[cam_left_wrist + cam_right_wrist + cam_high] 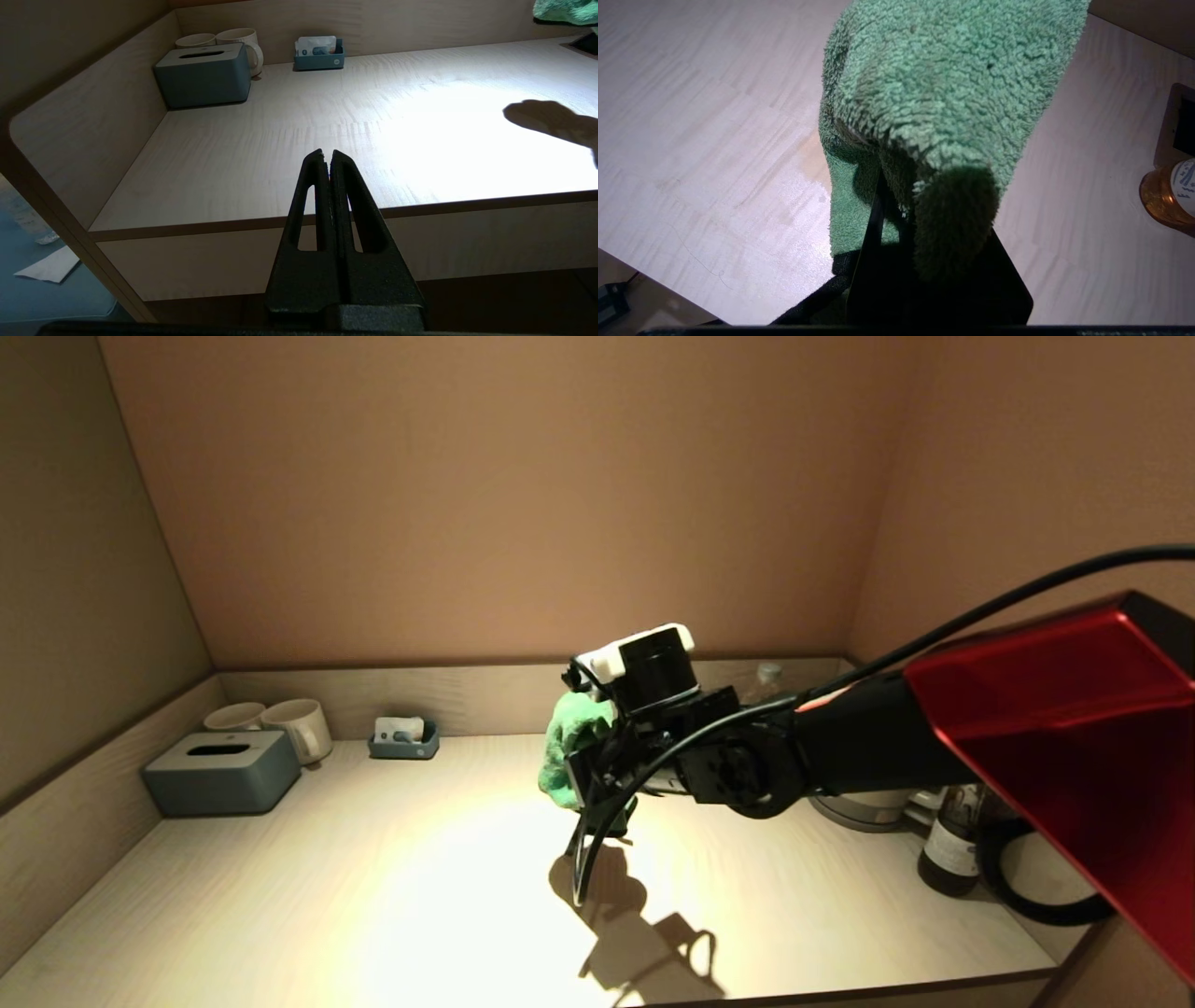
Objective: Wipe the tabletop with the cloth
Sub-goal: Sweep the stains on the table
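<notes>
A fluffy green cloth [569, 747] hangs from my right gripper [597, 775], which is shut on it above the middle of the pale wooden tabletop [392, 887]. In the right wrist view the cloth [943, 93] drapes over the black fingers [878, 219] and hides their tips. The cloth appears lifted above the tabletop [714, 140]. My left gripper [327, 156] is shut and empty, parked off the table's front edge [467, 205]. A corner of the cloth [565, 10] shows in the left wrist view.
A grey tissue box [222, 771], two white cups [299, 728] and a small blue tray of sachets [403, 737] stand at the back left. A dark bottle [952, 845] and a kettle base [864, 807] stand at the right. An amber bottle [1169, 196] shows nearby.
</notes>
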Controlling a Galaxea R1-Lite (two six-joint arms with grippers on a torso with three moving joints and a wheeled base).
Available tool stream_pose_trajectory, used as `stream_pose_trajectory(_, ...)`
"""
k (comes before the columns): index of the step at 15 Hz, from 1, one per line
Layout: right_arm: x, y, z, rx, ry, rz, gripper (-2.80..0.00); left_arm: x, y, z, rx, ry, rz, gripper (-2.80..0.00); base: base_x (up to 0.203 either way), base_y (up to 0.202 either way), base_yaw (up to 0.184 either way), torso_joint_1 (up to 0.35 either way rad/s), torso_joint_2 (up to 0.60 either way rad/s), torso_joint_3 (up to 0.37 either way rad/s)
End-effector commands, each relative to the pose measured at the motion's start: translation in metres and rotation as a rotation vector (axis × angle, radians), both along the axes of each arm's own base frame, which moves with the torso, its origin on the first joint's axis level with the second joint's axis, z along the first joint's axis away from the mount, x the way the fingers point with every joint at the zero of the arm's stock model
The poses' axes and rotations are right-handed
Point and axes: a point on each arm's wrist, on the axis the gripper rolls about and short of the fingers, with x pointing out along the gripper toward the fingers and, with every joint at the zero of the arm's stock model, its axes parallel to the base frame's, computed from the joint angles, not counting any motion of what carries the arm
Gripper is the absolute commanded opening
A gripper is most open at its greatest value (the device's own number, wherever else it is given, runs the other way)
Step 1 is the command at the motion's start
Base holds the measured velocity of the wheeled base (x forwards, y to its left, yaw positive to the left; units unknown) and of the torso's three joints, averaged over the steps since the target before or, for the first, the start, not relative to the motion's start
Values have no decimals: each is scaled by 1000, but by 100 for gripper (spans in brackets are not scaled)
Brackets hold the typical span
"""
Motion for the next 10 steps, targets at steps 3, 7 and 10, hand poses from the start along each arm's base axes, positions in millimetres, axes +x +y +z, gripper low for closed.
stream_pose_trajectory(3,6,23,-27,-28,37,34,-280,0,0,0,1,-2,1,-280,0,0,0,0,0,0)
stream_pose_trajectory(7,8,46,-59,-58,73,72,-280,0,0,0,1,0,1,-280,0,0,0,0,0,0)
stream_pose_trajectory(10,11,59,-70,-43,56,91,-280,0,0,0,1,0,1,-280,0,0,0,0,0,0)
